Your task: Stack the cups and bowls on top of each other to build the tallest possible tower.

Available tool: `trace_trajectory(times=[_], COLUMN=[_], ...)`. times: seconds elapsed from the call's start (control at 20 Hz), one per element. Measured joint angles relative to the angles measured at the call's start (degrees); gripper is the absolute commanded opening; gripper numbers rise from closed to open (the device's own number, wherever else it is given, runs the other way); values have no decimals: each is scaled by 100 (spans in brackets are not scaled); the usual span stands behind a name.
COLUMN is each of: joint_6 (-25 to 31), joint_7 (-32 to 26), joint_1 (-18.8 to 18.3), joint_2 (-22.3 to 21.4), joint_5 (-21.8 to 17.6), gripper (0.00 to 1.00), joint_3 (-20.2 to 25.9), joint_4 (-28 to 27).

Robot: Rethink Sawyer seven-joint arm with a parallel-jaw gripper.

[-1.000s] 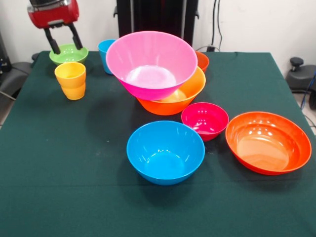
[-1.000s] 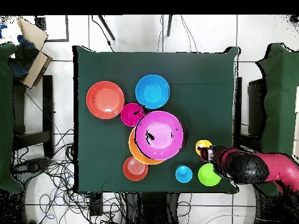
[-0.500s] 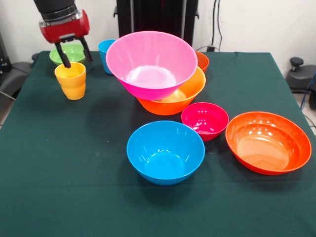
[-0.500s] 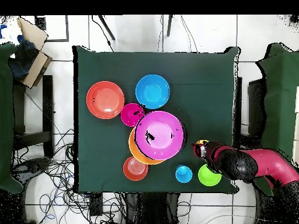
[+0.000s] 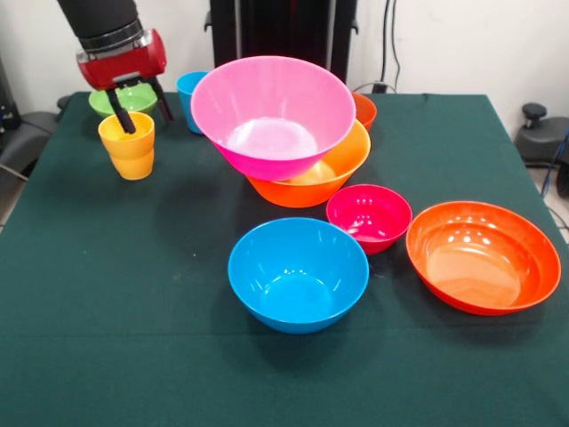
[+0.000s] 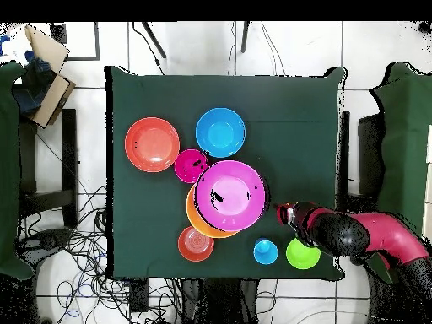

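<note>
While spread wide, end effector (image 5: 140, 109): one finger above yellow-orange cup (image 5: 127, 145), other outside rim.
Cup: worktop (image 5: 107, 294), approx 9 o'clock of pink bowl (image 5: 272, 114).
Pink bowl: tilted in orange bowl (image 5: 342, 167).

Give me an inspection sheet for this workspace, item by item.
Surface: dark green tablecloth over the whole table.
Job's things: big pink bowl sits tilted in the big orange bowl. Medium blue bowl, small magenta bowl and wide red-orange bowl stand apart on the cloth. Small orange-red bowl, blue cup and small green bowl stand toward the robot's side. Yellow-orange cup looks like a nested pair.
Clutter: nothing seen.
Pincer: open, one finger above the yellow-orange cup, the other outside its rim.
Cables: tangled wires on the floor.
Surroundings: cardboard box, tiled floor.
</note>
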Motion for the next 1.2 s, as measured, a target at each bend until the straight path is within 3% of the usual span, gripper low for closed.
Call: trace_trajectory(times=[1.2], joint_6=[1], joint_7=[0], joint_1=[-144], joint_2=[392], joint_5=[-34], gripper=[100], joint_3=[14], joint_4=[-178])
